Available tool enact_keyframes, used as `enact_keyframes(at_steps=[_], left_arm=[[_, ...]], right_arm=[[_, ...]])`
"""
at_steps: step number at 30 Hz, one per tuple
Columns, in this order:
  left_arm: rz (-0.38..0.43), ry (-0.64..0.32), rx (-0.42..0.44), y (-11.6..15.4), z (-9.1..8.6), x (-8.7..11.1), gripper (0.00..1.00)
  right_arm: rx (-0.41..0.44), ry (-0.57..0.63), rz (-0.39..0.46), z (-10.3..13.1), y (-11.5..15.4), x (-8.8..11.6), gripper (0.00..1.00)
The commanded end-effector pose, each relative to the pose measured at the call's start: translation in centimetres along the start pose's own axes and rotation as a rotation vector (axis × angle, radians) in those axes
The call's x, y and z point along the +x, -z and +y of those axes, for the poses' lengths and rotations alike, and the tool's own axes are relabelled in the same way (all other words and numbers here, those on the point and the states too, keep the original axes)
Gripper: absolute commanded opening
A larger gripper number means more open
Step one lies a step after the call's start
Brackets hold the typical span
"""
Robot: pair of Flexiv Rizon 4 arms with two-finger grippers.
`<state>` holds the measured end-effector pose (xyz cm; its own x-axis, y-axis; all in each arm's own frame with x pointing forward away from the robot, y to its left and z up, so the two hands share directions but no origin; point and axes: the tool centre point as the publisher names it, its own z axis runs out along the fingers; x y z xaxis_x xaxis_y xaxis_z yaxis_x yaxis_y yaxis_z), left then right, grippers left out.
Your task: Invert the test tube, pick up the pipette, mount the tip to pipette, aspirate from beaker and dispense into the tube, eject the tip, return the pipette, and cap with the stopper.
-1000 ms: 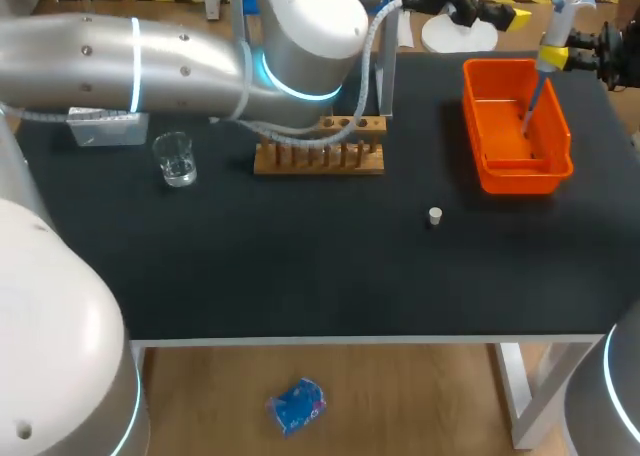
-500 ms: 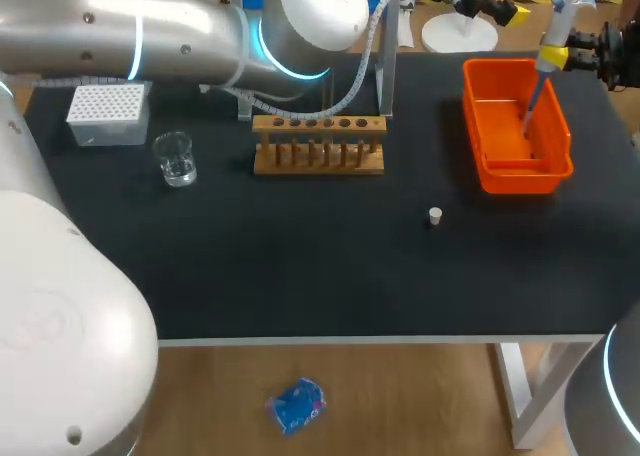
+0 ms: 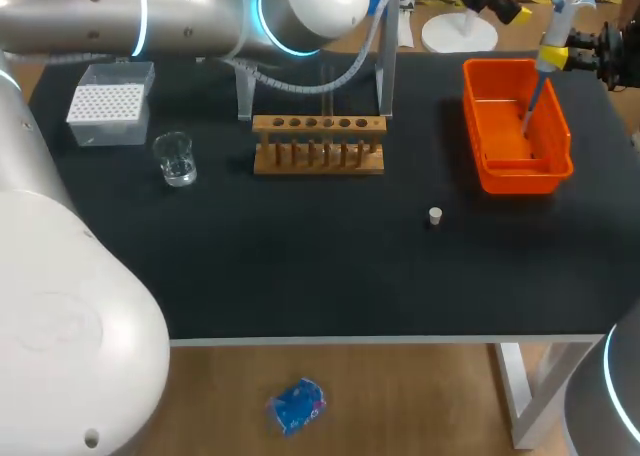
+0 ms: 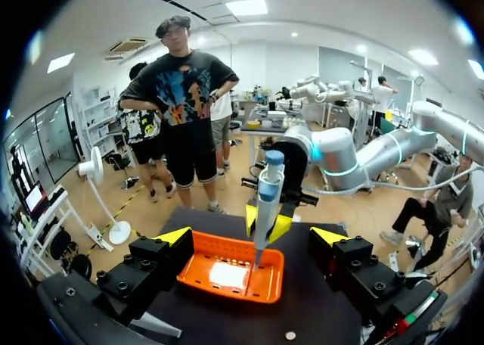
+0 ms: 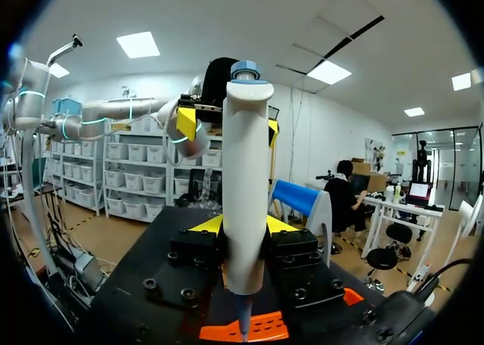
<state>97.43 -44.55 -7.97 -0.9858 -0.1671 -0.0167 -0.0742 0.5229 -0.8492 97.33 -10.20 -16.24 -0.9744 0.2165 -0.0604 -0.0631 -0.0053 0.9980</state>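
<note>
Tip box of white perforated plastic [image 3: 105,104] sits far left, a clear glass beaker [image 3: 176,160] just in front. A wooden test-tube rack [image 3: 318,144] stands mid-table, a small white stopper [image 3: 435,215] further right. The left gripper [image 4: 251,237] hangs facing the bin, fingers spread wide, holding nothing. Over the orange plastic bin [image 3: 515,184], the right gripper [image 5: 242,225] is clamped on the upright white-and-blue pipette [image 3: 553,31], its tip pointing down into the bin.

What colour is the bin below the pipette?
The bin is bright orange; the head view shows it best.
</note>
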Motion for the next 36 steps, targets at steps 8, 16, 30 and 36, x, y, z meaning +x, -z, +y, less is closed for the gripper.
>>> enact_keyframes(at_steps=[8, 16, 30, 36], left_arm=[[-0.01, -0.04, -0.059, -0.3, -1.8, 0.1, 0.0], [0.005, -0.061, 0.021, -0.6, -3.3, 0.1, 0.0], [0.018, -0.095, 0.158, -2.3, -4.4, 0.7, 0.0], [0.015, -0.1, 0.201, -2.5, -4.5, 0.8, 0.0]], right_arm=[[0.0, 0.001, -0.001, 0.0, 0.0, 0.0, 0.0], [0.0, 0.001, -0.001, 0.0, 0.0, 0.0, 0.0], [0.0, 0.001, -0.001, 0.0, 0.0, 0.0, 0.0], [0.0, 0.001, -0.001, 0.0, 0.0, 0.0, 0.0]])
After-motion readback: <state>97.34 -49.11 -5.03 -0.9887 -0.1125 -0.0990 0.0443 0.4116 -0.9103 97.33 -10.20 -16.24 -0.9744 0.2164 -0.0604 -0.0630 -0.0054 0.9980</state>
